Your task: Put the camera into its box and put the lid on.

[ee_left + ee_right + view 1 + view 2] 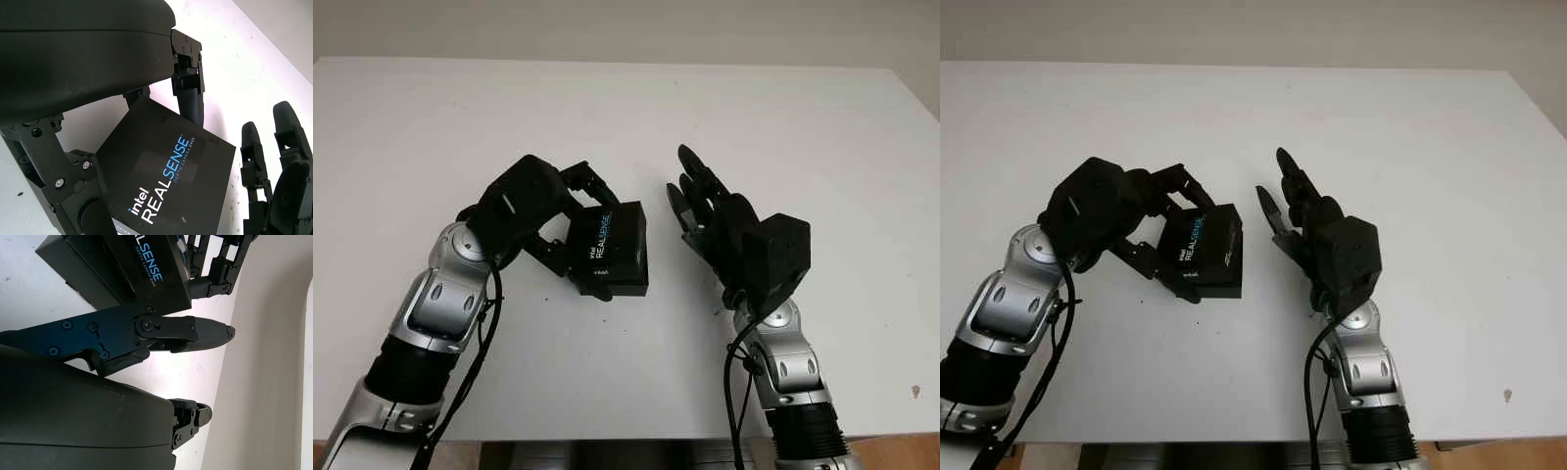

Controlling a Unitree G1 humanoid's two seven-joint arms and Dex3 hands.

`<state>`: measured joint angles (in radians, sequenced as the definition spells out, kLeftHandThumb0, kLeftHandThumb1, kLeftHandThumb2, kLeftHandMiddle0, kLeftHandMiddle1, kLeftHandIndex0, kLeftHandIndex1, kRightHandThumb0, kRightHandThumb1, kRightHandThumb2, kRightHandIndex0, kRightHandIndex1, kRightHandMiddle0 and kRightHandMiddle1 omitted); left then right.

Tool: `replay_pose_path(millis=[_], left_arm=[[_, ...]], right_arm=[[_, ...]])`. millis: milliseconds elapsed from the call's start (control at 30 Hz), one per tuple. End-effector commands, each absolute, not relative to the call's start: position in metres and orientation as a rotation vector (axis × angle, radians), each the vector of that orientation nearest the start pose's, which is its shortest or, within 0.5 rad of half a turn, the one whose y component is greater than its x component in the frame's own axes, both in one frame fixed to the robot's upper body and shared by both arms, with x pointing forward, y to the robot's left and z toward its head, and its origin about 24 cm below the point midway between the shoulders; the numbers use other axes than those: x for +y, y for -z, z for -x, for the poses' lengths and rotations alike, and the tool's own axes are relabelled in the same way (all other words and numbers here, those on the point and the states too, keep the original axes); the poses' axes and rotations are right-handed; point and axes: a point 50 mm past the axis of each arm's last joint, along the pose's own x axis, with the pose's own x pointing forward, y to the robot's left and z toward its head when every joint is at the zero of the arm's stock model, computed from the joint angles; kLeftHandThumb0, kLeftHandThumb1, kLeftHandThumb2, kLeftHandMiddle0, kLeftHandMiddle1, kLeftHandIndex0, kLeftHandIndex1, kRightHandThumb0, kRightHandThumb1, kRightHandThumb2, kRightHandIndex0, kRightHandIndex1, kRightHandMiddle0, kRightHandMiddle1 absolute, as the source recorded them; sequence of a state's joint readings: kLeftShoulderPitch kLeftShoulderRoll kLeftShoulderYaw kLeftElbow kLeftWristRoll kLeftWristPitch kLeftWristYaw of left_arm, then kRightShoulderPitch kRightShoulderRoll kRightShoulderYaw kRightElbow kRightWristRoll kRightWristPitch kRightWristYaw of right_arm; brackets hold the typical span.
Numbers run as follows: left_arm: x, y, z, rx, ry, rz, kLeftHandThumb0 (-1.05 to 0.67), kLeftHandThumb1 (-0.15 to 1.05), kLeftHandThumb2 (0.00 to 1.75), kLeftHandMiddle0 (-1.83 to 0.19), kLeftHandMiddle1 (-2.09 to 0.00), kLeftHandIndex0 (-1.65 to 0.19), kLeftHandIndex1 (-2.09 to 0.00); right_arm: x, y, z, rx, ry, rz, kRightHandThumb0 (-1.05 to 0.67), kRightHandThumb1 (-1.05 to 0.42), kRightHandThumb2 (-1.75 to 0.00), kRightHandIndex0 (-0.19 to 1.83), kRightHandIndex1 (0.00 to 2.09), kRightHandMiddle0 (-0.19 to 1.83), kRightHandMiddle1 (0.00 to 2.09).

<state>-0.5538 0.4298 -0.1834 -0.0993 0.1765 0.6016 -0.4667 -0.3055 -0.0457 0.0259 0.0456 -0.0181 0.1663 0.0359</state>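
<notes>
Black cardboard RealSense camera box [610,247] lidded, on white table [783,108] | left hand [543,215] fingers clasp it | right hand [710,211] open beside | task appears nearly complete

- Head stereo pair: looks forward and down from above the white table [783,108]; the two eyes sit slightly apart and share the same scene, both arms entering from the bottom edge.
- Left wrist camera: very close behind the left hand [73,63], facing the black box [171,181], right hand [286,181] beyond.
- Right wrist camera: close, looks past its own hand's shell to the same box.
</notes>
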Motion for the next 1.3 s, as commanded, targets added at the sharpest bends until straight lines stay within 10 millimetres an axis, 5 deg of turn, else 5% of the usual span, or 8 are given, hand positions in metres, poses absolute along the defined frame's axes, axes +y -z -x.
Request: replay_pose_path(millis=[0, 133, 233, 300, 400, 533, 1067, 1267], left_arm=[[0.142, -0.154, -0.322, 0.105, 0.474, -0.648, -0.24, 0.99, 0.06, -0.41, -1.92, -0.16, -1.73], [0.14, -0.154, -0.318, 0.118, 0.481, -0.646, -0.29, 0.99, 0.06, -0.27, -1.96, -0.1, -1.71], [0.137, -0.157, -0.312, 0.139, 0.524, -0.668, -0.4, 1.03, 0.06, 0.06, -1.36, 0.13, -1.4], [0.135, -0.158, -0.309, 0.16, 0.569, -0.676, -0.48, 1.04, 0.14, 0.03, -0.53, 0.17, -0.75], [0.133, -0.162, -0.303, 0.197, 0.626, -0.71, -0.57, 1.05, 0.26, 0.12, -0.09, 0.19, -0.17], [0.131, -0.164, -0.299, 0.225, 0.64, -0.672, -0.57, 1.05, 0.3, 0.19, -0.01, 0.19, -0.01], [0.133, -0.166, -0.294, 0.226, 0.666, -0.65, -0.55, 1.05, 0.29, 0.19, 0.0, 0.19, 0.0], [0.141, -0.176, -0.288, 0.181, 0.765, -0.891, -0.59, 1.05, 0.35, 0.19, 0.0, 0.19, 0.0]], right_arm=[[-0.127, -0.099, -0.309, -0.1, -0.127, 0.076, -0.73, -1.05, -0.4, 0.09, 0.05, 0.12, 0.05], [-0.126, -0.099, -0.309, -0.1, -0.124, 0.078, -0.73, -1.05, -0.39, 0.09, 0.05, 0.12, 0.05], [-0.126, -0.098, -0.309, -0.097, -0.122, 0.079, -0.75, -1.05, -0.39, 0.09, 0.05, 0.13, 0.06], [-0.126, -0.098, -0.309, -0.097, -0.12, 0.081, -0.76, -1.05, -0.39, 0.1, 0.05, 0.14, 0.06], [-0.126, -0.097, -0.31, -0.097, -0.121, 0.083, -0.76, -1.05, -0.38, 0.1, 0.05, 0.14, 0.06], [-0.126, -0.097, -0.31, -0.096, -0.12, 0.075, -0.76, -1.05, -0.38, 0.1, 0.05, 0.14, 0.06], [-0.126, -0.095, -0.31, -0.097, -0.121, 0.076, -0.77, -1.05, -0.38, 0.11, 0.06, 0.15, 0.07], [-0.127, -0.094, -0.31, -0.097, -0.119, 0.081, -0.76, -1.05, -0.38, 0.11, 0.06, 0.15, 0.07]])
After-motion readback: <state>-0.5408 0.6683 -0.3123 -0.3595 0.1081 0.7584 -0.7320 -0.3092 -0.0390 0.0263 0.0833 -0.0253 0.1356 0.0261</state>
